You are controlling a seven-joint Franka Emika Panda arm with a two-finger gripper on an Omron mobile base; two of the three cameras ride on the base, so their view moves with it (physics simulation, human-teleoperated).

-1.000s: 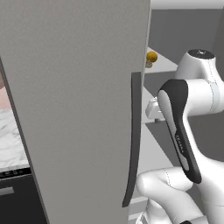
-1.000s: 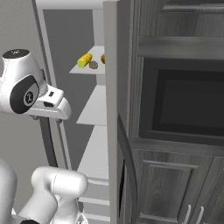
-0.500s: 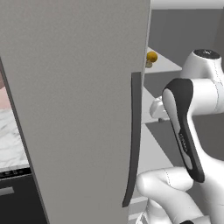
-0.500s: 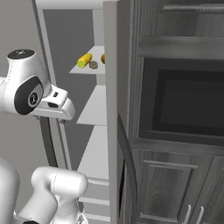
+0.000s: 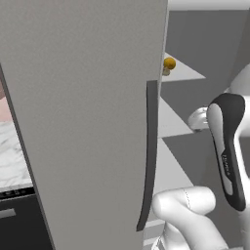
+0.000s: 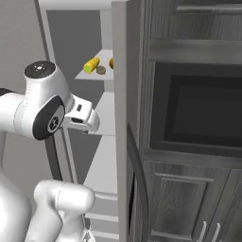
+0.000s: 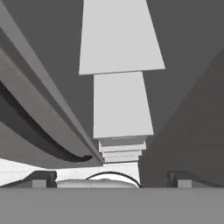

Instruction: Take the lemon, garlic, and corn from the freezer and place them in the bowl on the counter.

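You've got the freezer (image 5: 88, 122) door swung open; the corn (image 6: 91, 65), a dull garlic-like lump and the lemon (image 5: 169, 63) sit on an upper shelf, 0 of 3 moved. Gripper (image 7: 111, 180) is spread fully, empty, in front of the freezer, below them.

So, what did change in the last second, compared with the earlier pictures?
The arm's elbow shifted sideways in both base views, and the hand moved a little toward the freezer shelves. Nothing was taken hold of or let go. The corn and the lemon lie on their shelf as before, and the gripper stays open and empty.
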